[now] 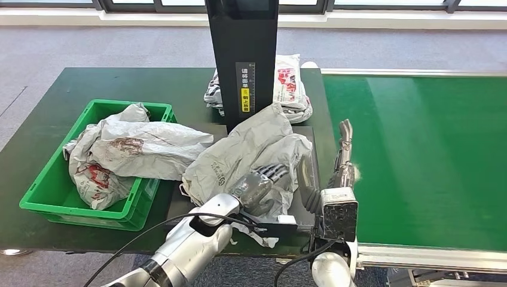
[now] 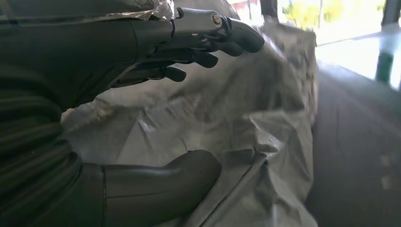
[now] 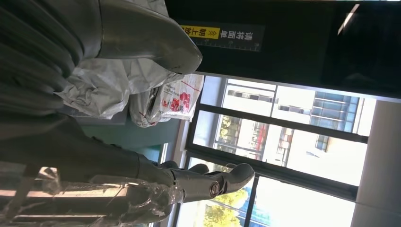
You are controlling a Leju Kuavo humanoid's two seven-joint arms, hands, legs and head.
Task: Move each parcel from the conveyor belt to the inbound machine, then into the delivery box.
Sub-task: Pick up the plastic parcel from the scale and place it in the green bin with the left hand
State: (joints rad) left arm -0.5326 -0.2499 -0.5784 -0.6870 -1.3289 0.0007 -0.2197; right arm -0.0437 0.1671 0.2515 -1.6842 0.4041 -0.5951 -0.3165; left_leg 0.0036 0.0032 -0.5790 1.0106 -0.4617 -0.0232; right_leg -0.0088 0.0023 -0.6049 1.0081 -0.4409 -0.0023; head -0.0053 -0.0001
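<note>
So my left hand (image 1: 263, 182) is down on the big crumpled grey parcel (image 1: 254, 149), which sits on the dark platform of the inbound machine (image 1: 241, 54), right at the foot of its black column near the middle of the dark green tabletop (image 1: 119, 81). From the wrist cam, my dark fingers (image 2: 208, 45) reach over the top of the plastic and my thumb (image 2: 156, 182) is spread apart on the other side, so I've got no grip on the bag.

My right hand (image 1: 342, 155) is just beside the parcel, at the edge where the table meets the green conveyor belt (image 1: 418, 149). Fingers stretched out straight and apart, holding nothing, not touching the bag as far as I can see.

The green delivery box (image 1: 57, 191) sits at the left end of the tabletop with two grey parcels (image 1: 128, 152) piled in it, one spilling over the rim. One more white parcel with red print (image 1: 291, 84) lies behind the column near the far edge.
</note>
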